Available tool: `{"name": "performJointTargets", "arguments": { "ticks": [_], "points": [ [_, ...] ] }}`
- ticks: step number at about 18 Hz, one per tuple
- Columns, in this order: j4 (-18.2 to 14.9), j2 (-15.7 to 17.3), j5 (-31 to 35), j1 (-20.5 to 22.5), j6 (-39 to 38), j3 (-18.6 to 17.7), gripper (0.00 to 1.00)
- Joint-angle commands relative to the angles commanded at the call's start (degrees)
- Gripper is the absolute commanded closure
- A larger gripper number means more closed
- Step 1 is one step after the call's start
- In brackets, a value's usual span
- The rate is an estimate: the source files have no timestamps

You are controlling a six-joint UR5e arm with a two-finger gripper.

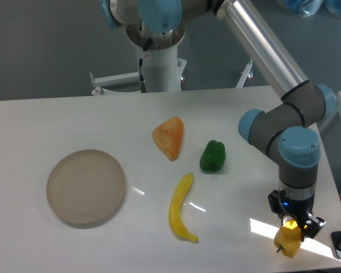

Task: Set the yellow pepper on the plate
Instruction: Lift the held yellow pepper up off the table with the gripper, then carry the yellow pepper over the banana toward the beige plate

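Transport looks like the step in hand: far right of the plate (86, 186), a flat, round, low-rimmed beige disc on the white surface (57, 122), the tool (294, 223) is clamped on the lumpy, glossy yellow pepper (288, 241), which next needs carrying leftward past the smooth curved banana (181, 209).

1. The silver-tubed arm with grey-and-blue joints (273, 60) reaches from its white base at the far side down toward the near right corner.
2. Its wrist points down at a slant.
3. The black two-finger gripper (292, 227) hangs at the near right, its fingers closed around the small lumpy yellow pepper (288, 242).
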Motion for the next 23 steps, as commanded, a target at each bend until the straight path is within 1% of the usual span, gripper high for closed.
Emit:
{"name": "performJointTargets", "arguments": {
  "ticks": [6,12,16,18,20,23],
  "points": [
    [0.0,0.35,0.0,-0.26,-0.52,-0.35,0.55],
    [-0.44,2.81,0.18,-0.35,-1.4,-1.84,0.55],
    [-0.61,6.06,0.18,-0.53,-2.89,-5.18,0.55],
    [-0.62,8.16,0.09,-1.31,-5.0,-7.55,0.55],
    [-0.79,11.15,0.09,-2.19,-7.28,-10.62,0.55],
    [-0.79,16.51,0.0,-3.68,-12.37,-16.33,0.55]
  ]
}}
